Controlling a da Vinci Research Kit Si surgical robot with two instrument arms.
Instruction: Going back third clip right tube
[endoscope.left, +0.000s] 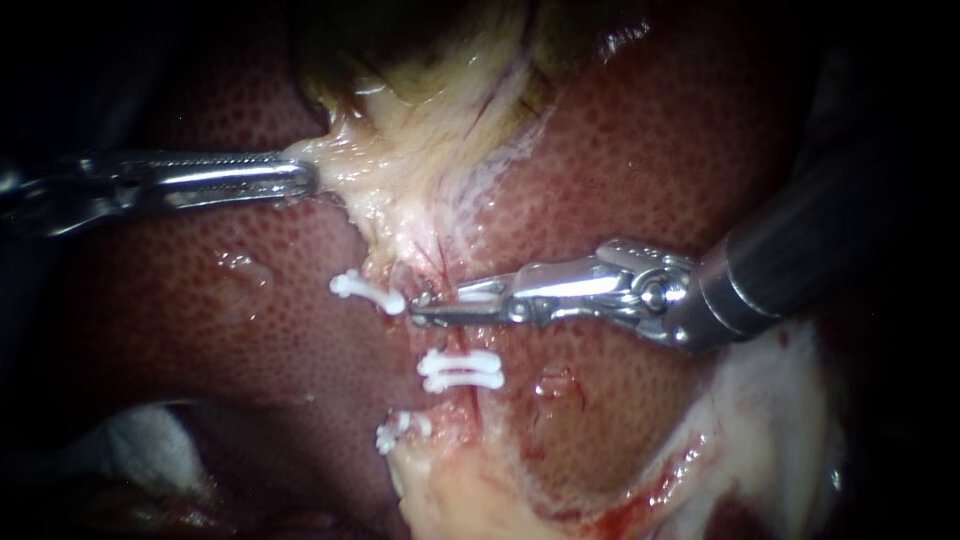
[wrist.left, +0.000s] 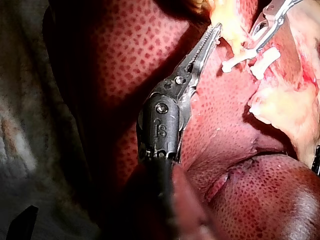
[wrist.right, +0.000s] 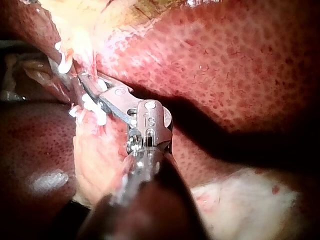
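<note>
Four white plastic clips are sitting on pale tissue over the mottled red liver (endoscope.left: 650, 150): upper clip (endoscope.left: 368, 292), two middle clips (endoscope.left: 460, 370), lower clip (endoscope.left: 400, 430). The right silver instrument (endoscope.left: 425, 305) is holding another white clip in its jaws, just beside the upper clip. The left silver instrument (endoscope.left: 306, 178) is clamping yellowish tissue (endoscope.left: 400, 170).

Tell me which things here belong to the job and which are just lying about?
Job in hand:
right instrument
white clips
left instrument, jaws shut on pale tissue

Just there:
liver
whitish tissue at lower right
</note>
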